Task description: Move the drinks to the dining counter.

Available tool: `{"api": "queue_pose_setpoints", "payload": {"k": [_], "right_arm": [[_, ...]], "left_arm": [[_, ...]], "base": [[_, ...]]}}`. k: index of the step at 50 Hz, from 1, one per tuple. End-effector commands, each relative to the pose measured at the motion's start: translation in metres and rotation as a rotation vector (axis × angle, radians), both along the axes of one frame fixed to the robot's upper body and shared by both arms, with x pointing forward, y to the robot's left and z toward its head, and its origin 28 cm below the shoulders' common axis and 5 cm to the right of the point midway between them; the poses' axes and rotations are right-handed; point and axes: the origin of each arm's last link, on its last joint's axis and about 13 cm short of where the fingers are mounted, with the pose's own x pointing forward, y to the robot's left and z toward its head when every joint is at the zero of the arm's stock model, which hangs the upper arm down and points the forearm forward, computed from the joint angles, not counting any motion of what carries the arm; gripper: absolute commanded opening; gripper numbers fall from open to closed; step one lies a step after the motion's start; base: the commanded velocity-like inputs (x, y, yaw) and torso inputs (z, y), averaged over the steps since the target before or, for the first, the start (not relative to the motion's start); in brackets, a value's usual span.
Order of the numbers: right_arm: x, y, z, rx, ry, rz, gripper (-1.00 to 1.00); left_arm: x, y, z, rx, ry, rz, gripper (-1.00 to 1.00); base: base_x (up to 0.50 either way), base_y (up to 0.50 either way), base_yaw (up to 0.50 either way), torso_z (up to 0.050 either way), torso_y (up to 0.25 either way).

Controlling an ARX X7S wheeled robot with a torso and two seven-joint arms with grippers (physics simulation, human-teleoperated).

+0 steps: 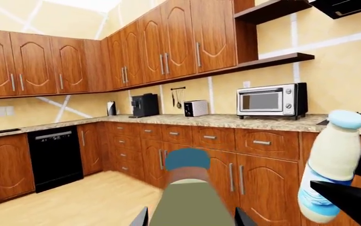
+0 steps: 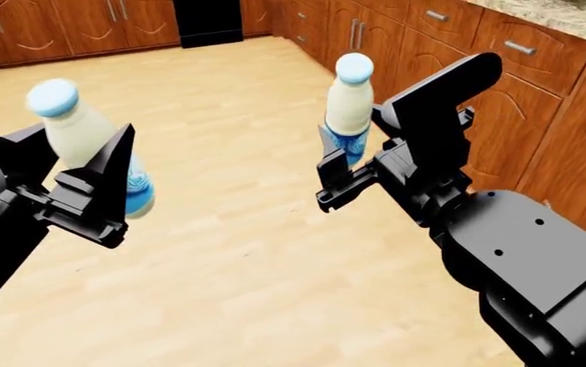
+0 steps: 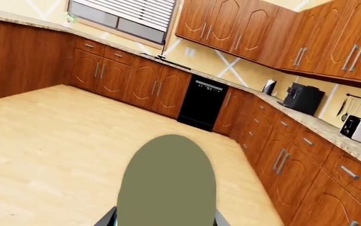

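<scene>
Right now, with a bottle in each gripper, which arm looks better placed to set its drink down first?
Neither clearly: the left gripper holds one bottle, the right gripper the other bottle, both over bare floor. The dining counter seems to show only at the left edge of the right wrist view. The right sits nearer the cabinets.

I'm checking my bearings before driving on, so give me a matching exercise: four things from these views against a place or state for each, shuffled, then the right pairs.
Things:
1. Left bottle
2. Right bottle
3. Toaster oven
4. Dishwasher

Places or states:
A. Built in under the granite counter
B. Held in the right gripper above the wood floor
C. Standing on the counter beneath the wall shelf
D. Held tilted in the left gripper

Pairs: 1-D, 2-B, 3-C, 4-A
</scene>
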Motion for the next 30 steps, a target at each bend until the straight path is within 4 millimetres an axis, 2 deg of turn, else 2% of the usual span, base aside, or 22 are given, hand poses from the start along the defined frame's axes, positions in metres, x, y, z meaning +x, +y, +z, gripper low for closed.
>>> {"api": "queue_pose_setpoints", "payload": {"k": [1,30], "right_arm": [[-0.0007,-0.0013,0.0014,-0.005,-0.022,-0.013,-1.00],[-0.0038,-0.0050,0.0016,-0.013,-0.022,-0.020,-1.00]], "left_arm": [[-0.0011,-0.0003,0.0003,-0.004,-0.009,0.004,-1.00],[-0.0016,-0.0021,0.0066,0.007,-0.015,0.001,-1.00]], "base": [[0.00,-0.01,0.50,0.000,0.000],[0.00,0.00,0.50,0.001,0.001]]}}
